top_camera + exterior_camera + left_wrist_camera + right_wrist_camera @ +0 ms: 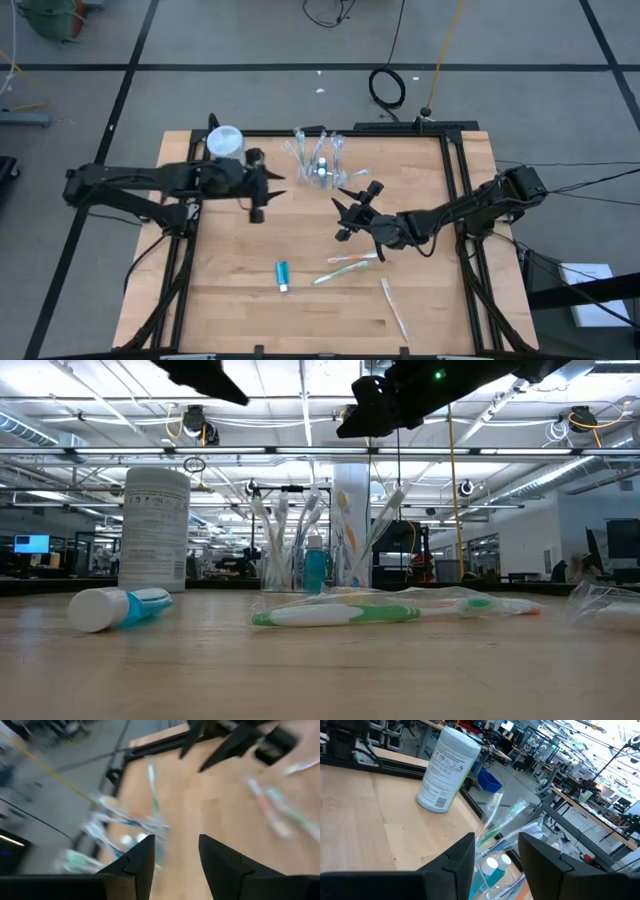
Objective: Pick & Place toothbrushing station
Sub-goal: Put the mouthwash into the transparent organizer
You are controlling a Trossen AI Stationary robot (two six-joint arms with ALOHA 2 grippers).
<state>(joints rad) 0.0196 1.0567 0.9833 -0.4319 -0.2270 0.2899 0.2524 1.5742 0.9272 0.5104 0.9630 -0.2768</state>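
A small clear plastic cup full of toothbrushes stands upright at the table's far middle; it also shows in the low view. A blue toothpaste tube lies on the table near the front, with two wrapped toothbrushes to its right and another wrapped toothbrush nearer the front right. My left gripper hovers open, left of the cup and above the table. My right gripper is open and empty, just on the near right of the cup, which shows between its fingers in the right wrist view.
A larger white-blue cylindrical container stands at the far left, beside my left arm. Black frame rails run along the table's sides. Bare wood lies at the near left.
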